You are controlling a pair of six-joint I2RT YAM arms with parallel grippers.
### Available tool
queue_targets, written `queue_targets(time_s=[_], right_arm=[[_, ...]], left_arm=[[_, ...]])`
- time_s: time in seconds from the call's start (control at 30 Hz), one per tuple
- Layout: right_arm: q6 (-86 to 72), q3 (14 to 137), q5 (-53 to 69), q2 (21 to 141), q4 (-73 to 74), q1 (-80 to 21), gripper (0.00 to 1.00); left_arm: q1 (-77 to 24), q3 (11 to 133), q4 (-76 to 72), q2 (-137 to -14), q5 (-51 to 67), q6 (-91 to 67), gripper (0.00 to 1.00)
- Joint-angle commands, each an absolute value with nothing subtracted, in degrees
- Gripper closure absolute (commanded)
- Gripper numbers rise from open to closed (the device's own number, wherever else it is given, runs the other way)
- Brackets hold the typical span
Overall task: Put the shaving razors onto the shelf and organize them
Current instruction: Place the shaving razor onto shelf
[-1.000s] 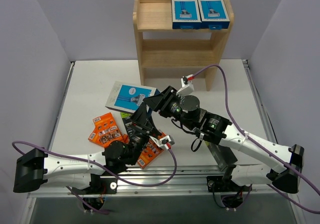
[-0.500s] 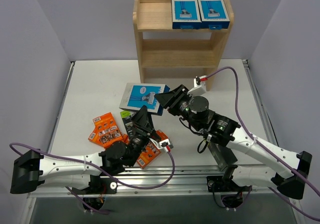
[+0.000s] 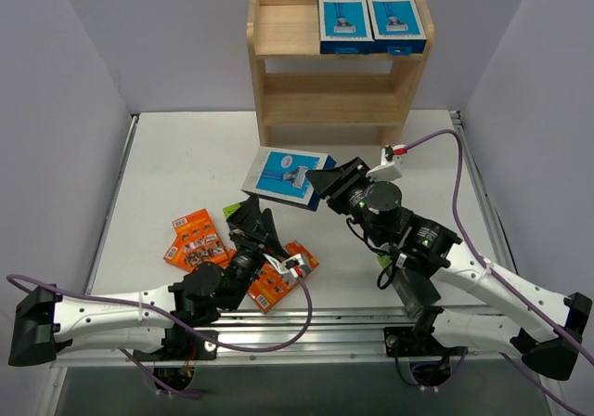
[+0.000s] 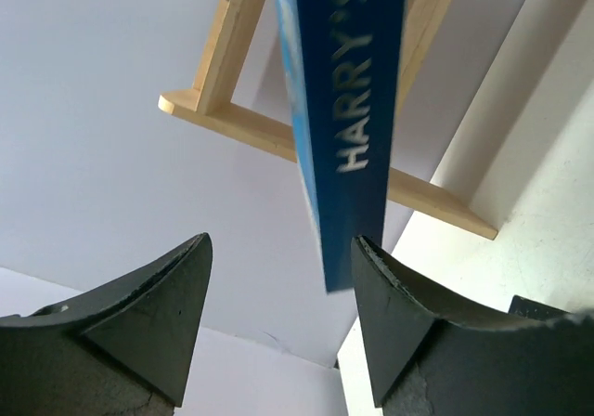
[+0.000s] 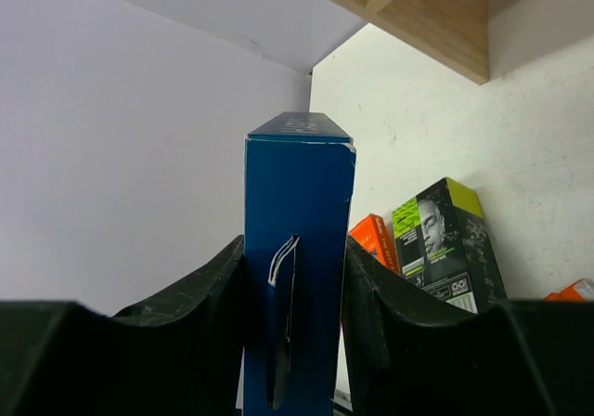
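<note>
My right gripper [image 3: 322, 182] is shut on a blue-and-white razor box [image 3: 283, 175], held off the table in front of the shelf [image 3: 278, 31]. In the right wrist view the box [image 5: 297, 212] stands edge-on between both fingers. My left gripper [image 3: 255, 219] is open just short of that box; the box's blue "HARRY'S" edge [image 4: 345, 110] hangs beyond its spread fingertips, apart from them. Two blue-and-white boxes [image 3: 342, 21] [image 3: 396, 21] stand on the shelf's top tier. Orange packs [image 3: 193, 240] [image 3: 278, 284] and a black-and-lime box [image 5: 447, 240] lie on the table.
The shelf's middle tier [image 3: 329, 86] and the left half of the top tier hold nothing. White walls close in the table on the left and right. A purple cable [image 3: 445, 170] loops over the right arm.
The right gripper has carried the blue-and-white box to the right and toward the shelf. The left jaws have spread wider and the left gripper has hardly moved.
</note>
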State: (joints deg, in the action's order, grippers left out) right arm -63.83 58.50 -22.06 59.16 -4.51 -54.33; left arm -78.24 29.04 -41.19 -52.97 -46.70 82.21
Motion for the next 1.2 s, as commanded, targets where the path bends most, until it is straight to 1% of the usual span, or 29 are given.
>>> queue_targets(time_s=[0.0, 0.07, 0.13, 0.23, 0.27, 0.33, 0.4, 0.43, 0.47, 0.5, 0.63, 0.67, 0.7, 0.73, 0.83, 1.03, 1.07, 1.13, 1.17], right_arm=[[-63.28, 60.29, -27.32, 56.78, -6.16, -53.70, 1.00], [-62.58, 61.51, -28.21, 56.52, -5.36, -53.44, 1.00], [-62.14, 62.40, -28.65, 56.69, -4.84, -52.74, 1.00], [-61.17, 64.68, -28.65, 57.22, -4.48, -51.60, 1.00], [-60.91, 65.30, -28.57, 57.39, -4.57, -51.33, 1.00], [-59.86, 67.40, -28.39, 58.18, -4.92, -50.80, 1.00], [-58.63, 69.68, -28.30, 59.23, -5.18, -50.63, 1.00], [-58.36, 70.48, -28.30, 59.59, -5.71, -50.63, 1.00], [-58.01, 71.18, -28.30, 59.85, -5.97, -50.54, 1.00], [-57.31, 72.76, -28.30, 60.72, -6.41, -50.54, 1.00], [-55.03, 77.76, -28.39, 63.10, -7.47, -50.36, 1.00], [-54.76, 78.83, -28.65, 63.63, -7.64, -50.36, 1.00], [-54.32, 79.88, -28.91, 64.76, -8.08, -50.27, 1.00], [-53.97, 80.94, -29.18, 65.21, -8.35, -50.27, 1.00], [-52.12, 84.63, -29.97, 67.41, -10.28, -50.19, 1.00], [-48.70, 89.47, -33.30, 71.27, -16.34, -50.10, 1.00], [-48.34, 89.73, -34.09, 71.80, -17.22, -50.18, 1.00], [-47.29, 90.26, -36.02, 73.03, -20.38, -50.10, 1.00], [-47.29, 90.52, -36.99, 73.56, -21.00, -50.10, 1.00]], left_arm=[[-78.22, 31.90, -36.40, -48.52, -48.60, 74.56, 0.29], [-78.22, 32.78, -33.32, -45.89, -48.25, 71.91, 0.27], [-78.13, 32.43, -33.48, -44.39, -47.90, 69.44, 0.17], [-77.70, 32.17, -35.41, -41.93, -47.81, 67.51, 0.14], [-77.52, 32.08, -36.38, -40.88, -47.73, 66.63, 0.11], [-77.26, 31.82, -36.39, -39.91, -47.37, 65.92, 0.10], [-77.17, 32.08, -35.69, -39.03, -47.55, 65.05, 0.29], [-77.17, 32.34, -35.16, -38.94, -47.90, 64.87, 0.35], [-77.17, 32.43, -35.16, -38.94, -48.34, 64.95, 0.44], [-77.08, 32.52, -35.59, -38.85, -48.95, 65.04, 0.49], [-76.20, 31.47, -39.98, -37.10, -48.96, 63.73, 0.56], [-75.68, 31.29, -40.34, -36.48, -48.96, 62.24, 0.61], [-75.41, 31.20, -40.69, -36.04, -49.04, 61.44, 0.90], [-75.15, 30.68, -42.78, -35.60, -49.30, 60.91, 0.98], [-73.74, 29.45, -47.10, -34.28, -49.39, 60.73, 0.98], [-72.34, 29.27, -44.91, -33.75, -48.96, 60.03, 0.97], [-72.16, 29.18, -45.09, -34.10, -48.87, 59.94, 0.86], [-71.90, 29.09, -45.44, -34.54, -48.96, 59.59, 0.71], [-71.72, 29.00, -45.35, -34.72, -48.78, 59.07, 0.61]])
